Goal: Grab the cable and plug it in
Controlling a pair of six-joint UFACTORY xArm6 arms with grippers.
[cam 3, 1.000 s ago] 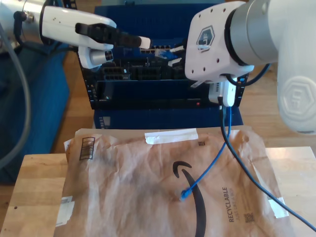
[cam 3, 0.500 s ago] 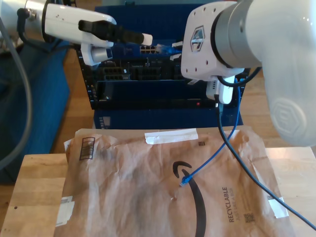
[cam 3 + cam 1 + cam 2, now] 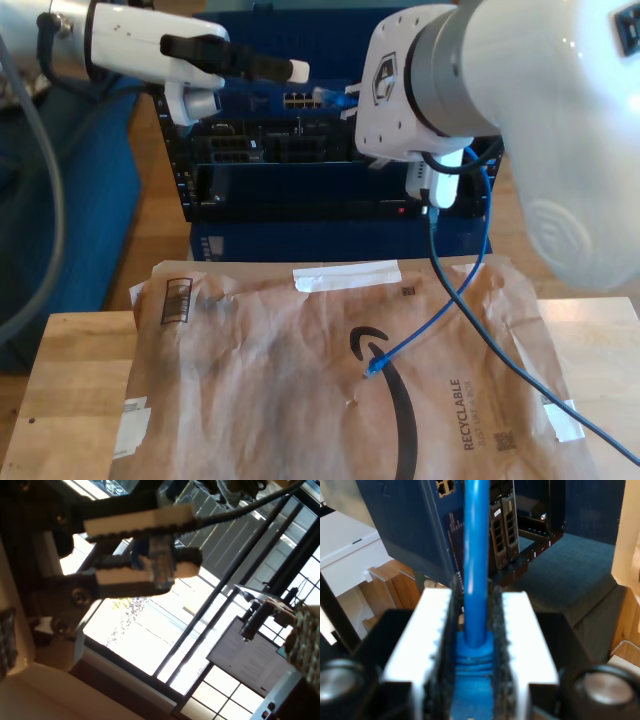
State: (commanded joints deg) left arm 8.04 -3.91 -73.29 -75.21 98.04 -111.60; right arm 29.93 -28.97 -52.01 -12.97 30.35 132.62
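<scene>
In the first wrist view my first gripper is open by a clear plug with blue behind it, crosswise near the pads. In the second wrist view my second gripper is shut on the blue boot of the cable, which runs straight ahead toward a blue rack panel. In the exterior view the cable hangs from behind a large white arm. Its free plug lies on the brown paper. A blue plug end sits near the rack's ports.
Another arm reaches in from the exterior view's left, its dark fingers wide apart above the rack. A brown paper mailer covers the wooden table. A dark robot cable crosses the mailer at the exterior view's right.
The large white arm has moved toward the exterior view's left and upward, carrying the blue plug end nearer the ports. The free plug slid up the paper. The other arm moved slightly.
</scene>
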